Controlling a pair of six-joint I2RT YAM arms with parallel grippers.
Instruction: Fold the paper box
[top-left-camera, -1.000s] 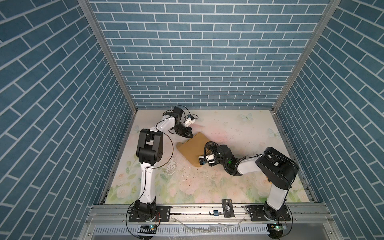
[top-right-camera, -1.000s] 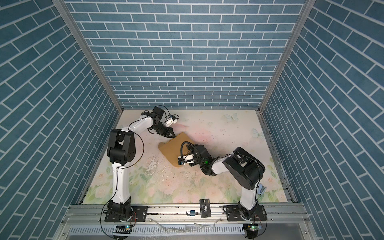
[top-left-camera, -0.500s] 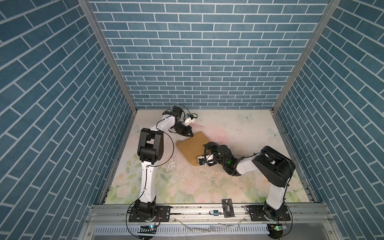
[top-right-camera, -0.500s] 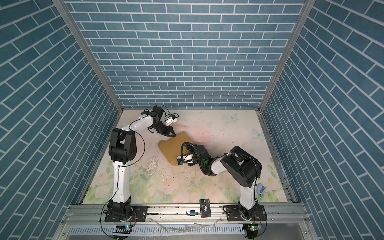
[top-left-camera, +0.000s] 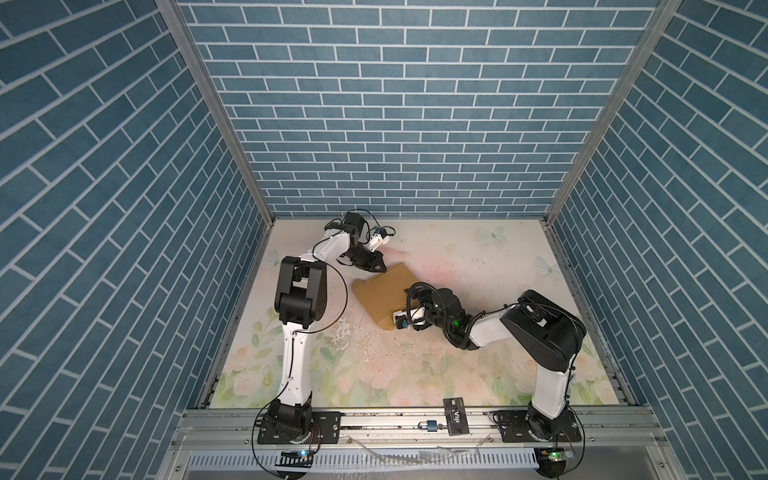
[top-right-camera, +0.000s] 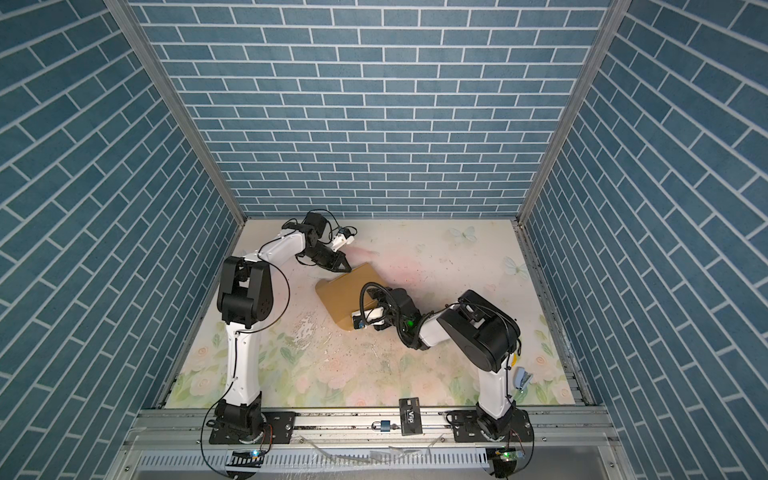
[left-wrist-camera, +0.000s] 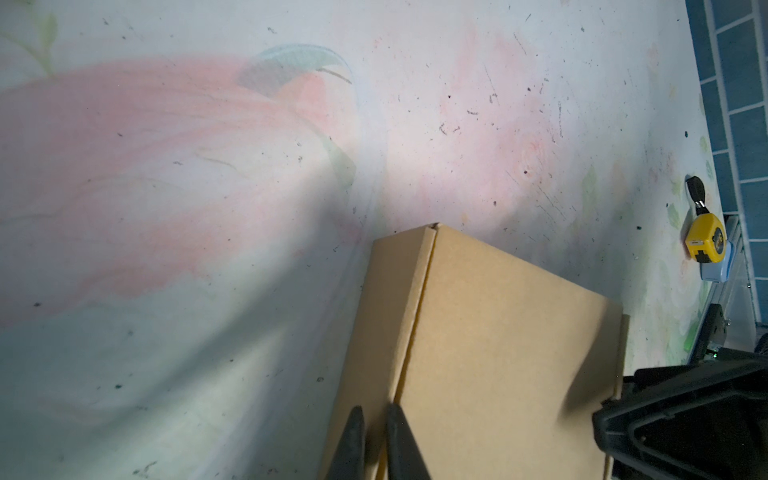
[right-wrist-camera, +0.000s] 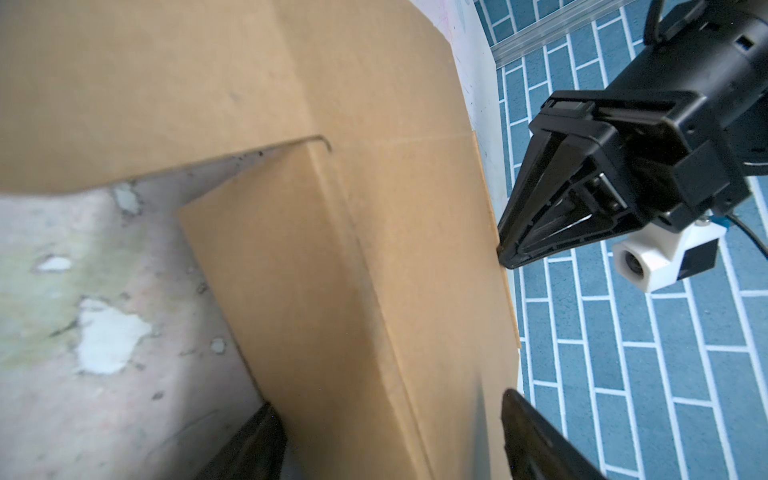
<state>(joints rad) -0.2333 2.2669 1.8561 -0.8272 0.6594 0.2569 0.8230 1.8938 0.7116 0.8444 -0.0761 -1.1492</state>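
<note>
The paper box (top-left-camera: 380, 291) (top-right-camera: 345, 297) is tan cardboard lying partly folded on the floral mat in both top views. My left gripper (top-left-camera: 379, 266) (left-wrist-camera: 376, 422) is nearly shut, its tips resting on the box's far edge beside a raised side wall (left-wrist-camera: 395, 316). Whether it pinches cardboard I cannot tell. My right gripper (top-left-camera: 415, 301) (right-wrist-camera: 386, 419) is at the box's near right side, open wide. Its fingers (right-wrist-camera: 257, 440) stand either side of an upright folded panel (right-wrist-camera: 332, 311). The left gripper (right-wrist-camera: 540, 216) also shows in the right wrist view, touching the box's edge.
A yellow tape measure (left-wrist-camera: 704, 239) lies near the right wall. A padlock (top-left-camera: 428, 424) and a black card (top-left-camera: 455, 415) sit on the front rail. Worn white patches (top-left-camera: 345, 332) mark the mat left of the box. Blue brick walls enclose three sides.
My right gripper's jaws have narrowed a little around the panel. Both arms and the box have barely shifted.
</note>
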